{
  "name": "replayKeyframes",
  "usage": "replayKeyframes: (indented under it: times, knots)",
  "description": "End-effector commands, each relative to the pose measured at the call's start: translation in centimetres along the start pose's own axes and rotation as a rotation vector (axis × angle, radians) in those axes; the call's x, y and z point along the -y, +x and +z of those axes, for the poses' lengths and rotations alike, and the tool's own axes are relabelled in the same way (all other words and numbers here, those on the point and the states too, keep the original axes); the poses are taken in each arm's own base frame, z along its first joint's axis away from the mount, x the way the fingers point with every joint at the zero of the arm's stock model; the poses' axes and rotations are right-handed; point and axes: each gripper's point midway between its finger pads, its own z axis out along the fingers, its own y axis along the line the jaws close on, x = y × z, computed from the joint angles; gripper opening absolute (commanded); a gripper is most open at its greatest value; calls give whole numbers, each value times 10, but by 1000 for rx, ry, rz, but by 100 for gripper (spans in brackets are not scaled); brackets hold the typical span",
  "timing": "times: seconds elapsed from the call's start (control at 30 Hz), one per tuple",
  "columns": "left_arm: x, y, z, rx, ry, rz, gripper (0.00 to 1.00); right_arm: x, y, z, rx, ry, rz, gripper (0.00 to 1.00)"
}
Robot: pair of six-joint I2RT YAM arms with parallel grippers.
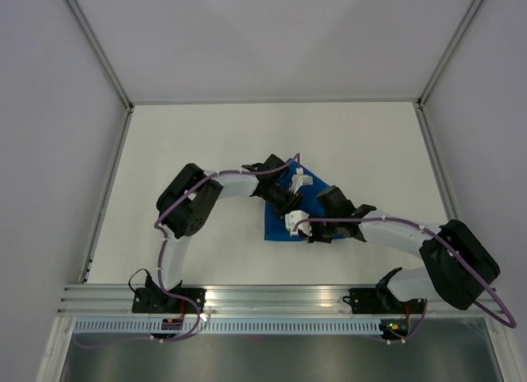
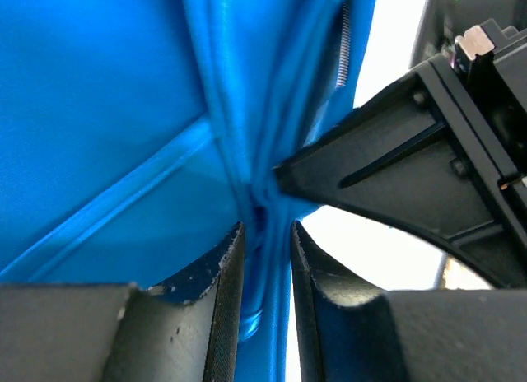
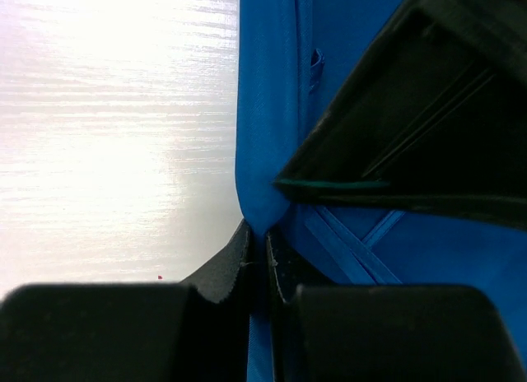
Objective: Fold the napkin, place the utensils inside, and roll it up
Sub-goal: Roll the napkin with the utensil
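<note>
The blue napkin [image 1: 280, 220] lies folded and bunched at the table's middle, mostly covered by both grippers. My left gripper [image 1: 290, 202] comes in from the left and is partly open around a rolled ridge of the napkin [image 2: 123, 135]; cloth fills the narrow gap between its fingers [image 2: 226, 291]. My right gripper [image 1: 306, 228] comes in from the right and is shut on the napkin's folded edge [image 3: 268, 110], right next to the left gripper. A thin silvery serrated strip, part of a utensil [image 2: 343, 48], peeks from a fold. The rest of the utensils is hidden.
The white table [image 1: 206, 143] is walled by grey panels at left, back and right. An aluminium rail [image 1: 272, 298] with both arm bases runs along the near edge. The two grippers nearly touch each other over the napkin.
</note>
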Motion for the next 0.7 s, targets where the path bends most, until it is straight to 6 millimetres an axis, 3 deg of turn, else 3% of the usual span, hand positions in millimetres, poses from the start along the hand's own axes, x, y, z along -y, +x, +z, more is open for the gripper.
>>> replayKeyframes:
  times: [0.0,0.17,0.2,0.27,0.3,0.33,0.43,0.47,0.53,0.57,0.67]
  knots:
    - [-12,-32,-30,129,-144,14,34,-24,6,-2,-4,-158,80,10]
    - [-17,-54,-65,280,-245,25,33,-22,15,-7,5,-260,160,9]
    - [-19,-50,-69,295,-257,20,33,-23,14,-8,25,-282,178,9]
    - [-12,-69,-90,405,-330,96,33,-21,20,-10,26,-325,218,9]
    - [-15,-61,-91,417,-350,99,33,-20,22,-11,29,-338,236,9]
    - [-9,-70,-105,479,-394,142,33,-20,19,-14,42,-365,251,9]
    - [-12,-68,-116,574,-468,189,35,-20,23,-14,54,-425,298,9]
    - [-1,-73,-123,619,-480,235,36,-22,27,-13,51,-448,323,9]
    - [-3,-69,-127,673,-541,282,37,-20,27,-16,60,-478,330,9]
    - [9,-71,-126,688,-561,344,38,-23,29,-13,65,-504,352,9]
    - [16,-68,-120,709,-676,443,43,-19,34,-17,81,-538,396,9]
